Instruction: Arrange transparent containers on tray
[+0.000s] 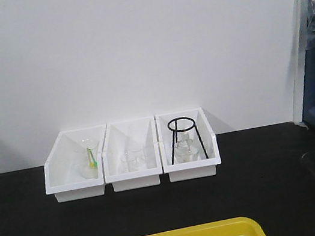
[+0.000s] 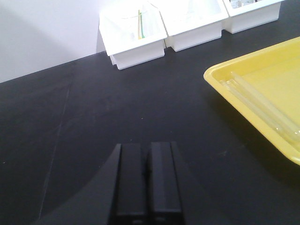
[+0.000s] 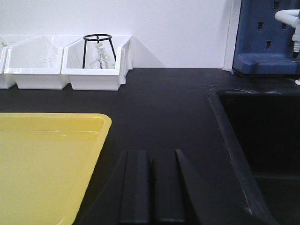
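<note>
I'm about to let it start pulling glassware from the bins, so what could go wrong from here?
1. The flask sits under a black wire tripod in the right bin; lifting it could snag the legs.
2. Clear tubes already lie in the yellow tray and are hard to see; a new piece might land on them.
3. The sink edge lies close beside the right gripper.

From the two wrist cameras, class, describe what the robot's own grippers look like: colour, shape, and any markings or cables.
Both grippers are matte black. The left gripper shows two flat, rectangular finger bars side by side on a flared black base. The right gripper looks the same: two long black slabs with sloping shoulders. No markings, labels or cables show. The arms themselves are out of view.
</note>
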